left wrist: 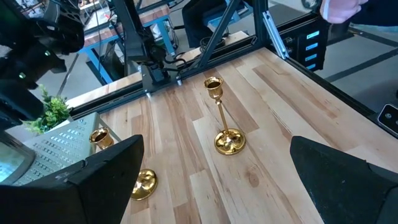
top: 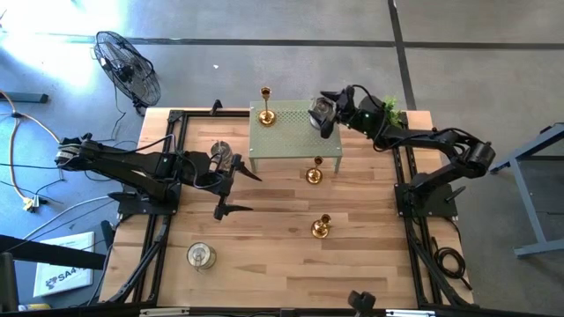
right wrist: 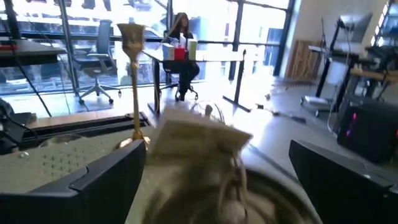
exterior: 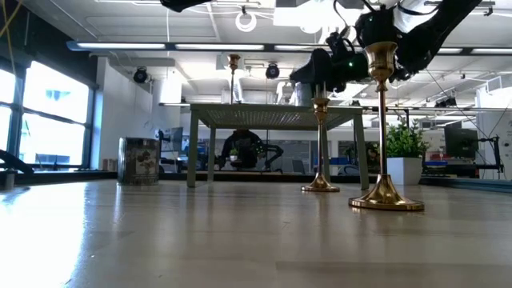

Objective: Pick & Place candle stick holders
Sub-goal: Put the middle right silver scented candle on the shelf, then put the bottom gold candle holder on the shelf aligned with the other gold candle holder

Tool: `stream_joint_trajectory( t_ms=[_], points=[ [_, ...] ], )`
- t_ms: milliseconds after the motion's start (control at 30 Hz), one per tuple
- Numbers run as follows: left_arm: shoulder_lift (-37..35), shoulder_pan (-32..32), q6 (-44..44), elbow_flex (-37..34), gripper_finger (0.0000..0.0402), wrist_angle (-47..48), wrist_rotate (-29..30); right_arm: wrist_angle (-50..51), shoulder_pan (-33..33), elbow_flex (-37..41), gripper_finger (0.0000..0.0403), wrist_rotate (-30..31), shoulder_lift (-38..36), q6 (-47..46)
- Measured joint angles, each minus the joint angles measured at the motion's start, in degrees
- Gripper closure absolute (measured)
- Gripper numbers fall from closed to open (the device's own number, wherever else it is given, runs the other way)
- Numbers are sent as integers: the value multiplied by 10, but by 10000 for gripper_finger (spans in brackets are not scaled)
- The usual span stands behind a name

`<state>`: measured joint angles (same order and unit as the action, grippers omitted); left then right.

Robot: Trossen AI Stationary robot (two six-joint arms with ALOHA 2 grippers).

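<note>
A silver-grey candle stick holder (top: 321,112) stands at the far right corner of a small green perforated stand (top: 286,141). My right gripper (top: 326,114) is open with a finger on either side of that holder (right wrist: 205,168). A gold holder (top: 266,106) stands on the stand's far left corner. Two more gold holders (top: 315,173) (top: 321,227) stand on the wooden table by their round bases. Silver ones (top: 220,154) sit at the near left (top: 201,255) and beside my left arm. My left gripper (top: 254,194) hovers open at the left with nothing between its fingers.
A small green potted plant (top: 392,107) stands by the right arm at the far right. Black frame rails (top: 167,150) run along the table's left and right sides. A floor fan (top: 128,66) stands beyond the far left corner. Bare wood lies at the near middle.
</note>
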<state>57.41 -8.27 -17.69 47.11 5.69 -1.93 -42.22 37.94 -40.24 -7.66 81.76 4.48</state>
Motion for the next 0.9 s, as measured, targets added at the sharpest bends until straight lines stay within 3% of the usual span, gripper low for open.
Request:
stream_joint_trajectory(
  t_ms=[167, 433, 633, 900],
  points=[
    [0, 0, 0, 0, 2, 0, 0, 11, -15, -44, 13, 16, -2, 29],
    [0, 0, 2, -1, 2, 7, 0, 166, -36, -141, 13, 58, -50, 82],
    [0, 0, 2, -1, 2, 11, 0, 299, -79, -192, 13, 38, -114, 97],
    [0, 0, 1, -1, 2, 42, 0, 469, -182, -197, 13, 25, -238, 98]
  ],
)
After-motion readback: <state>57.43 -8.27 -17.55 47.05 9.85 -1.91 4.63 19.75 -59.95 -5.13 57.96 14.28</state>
